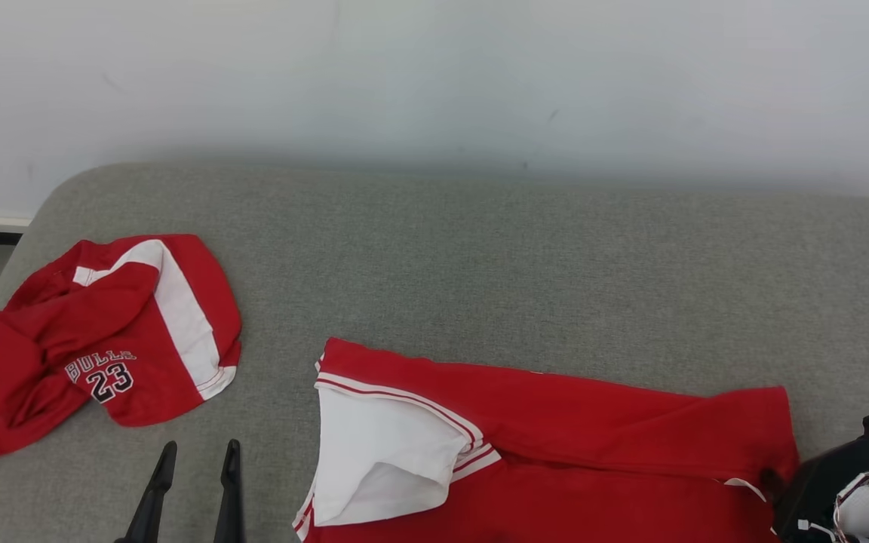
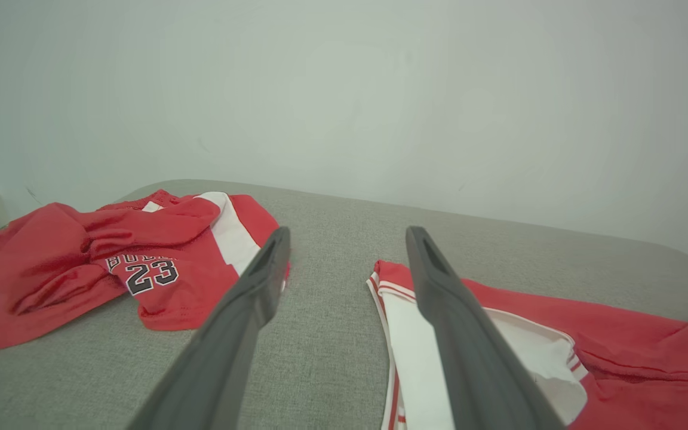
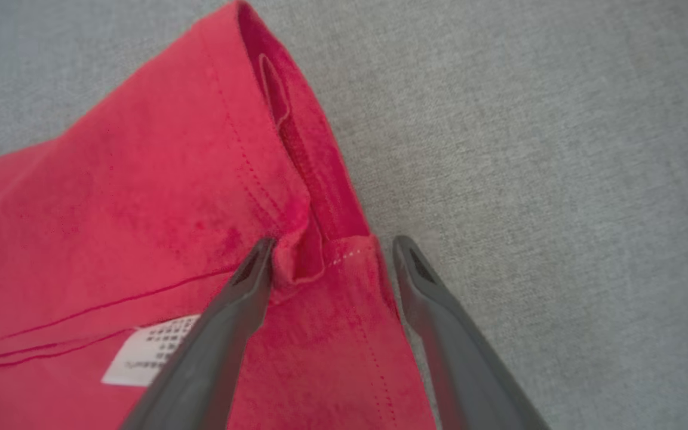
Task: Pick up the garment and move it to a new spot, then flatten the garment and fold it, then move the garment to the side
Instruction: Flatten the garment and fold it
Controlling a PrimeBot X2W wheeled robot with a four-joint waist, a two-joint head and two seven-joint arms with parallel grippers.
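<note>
Red garment lies partly folded on the grey padded surface, side move apparently outstanding; left gripper, jaws spread, beside it; right gripper, jaws spread, astride its corner, gripping nothing.

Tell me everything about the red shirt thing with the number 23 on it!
The crumpled red cloth garment with a broad white stripe lies bunched near the left end of the grey fabric surface. Dark letters starting BULL arch above the 23. It looks soft and thin. Only the surface touches it.
</note>
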